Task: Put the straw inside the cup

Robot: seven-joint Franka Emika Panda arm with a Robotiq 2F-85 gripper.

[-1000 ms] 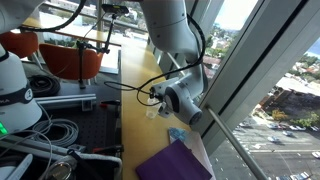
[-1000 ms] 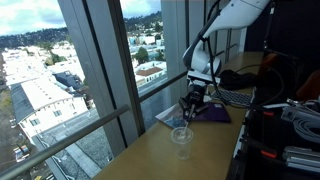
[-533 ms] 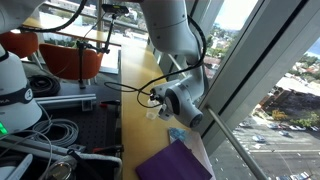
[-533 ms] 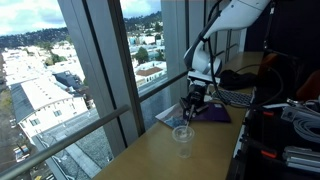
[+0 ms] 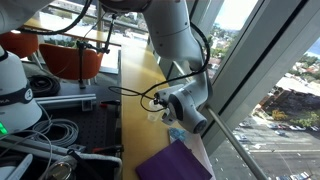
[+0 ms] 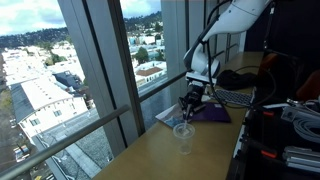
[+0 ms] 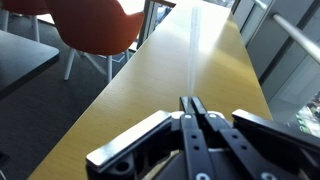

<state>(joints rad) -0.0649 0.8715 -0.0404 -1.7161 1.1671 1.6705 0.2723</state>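
The two dark metal fingers [image 7: 186, 124] are pressed together in the wrist view, pinching the near end of the one straw [image 7: 193, 55], a very thin, pale, straight plastic tube. It runs from their tips directly ahead, above the long yellow wooden surface [image 7: 120, 90]. There is one straw and nothing else in the grip.

In an exterior view the same fingers [image 6: 190, 105] point down and forward at the single small clear plastic cup [image 6: 184, 136]. The cup stands upright on the surface close to the window glass [image 6: 90, 70], just beside and below the fingertips. The straw is thin but can be made out there, and its far end reaches the cup's rim.

Behind the fingers lies one flat purple mat [image 6: 210, 114], and beside it, in an exterior view, one small blue object [image 5: 177, 133]. The one white robot arm [image 5: 170, 40] rises above them, with several black cables [image 6: 235, 95] looping nearby. Two orange chairs stand beyond the surface's edge
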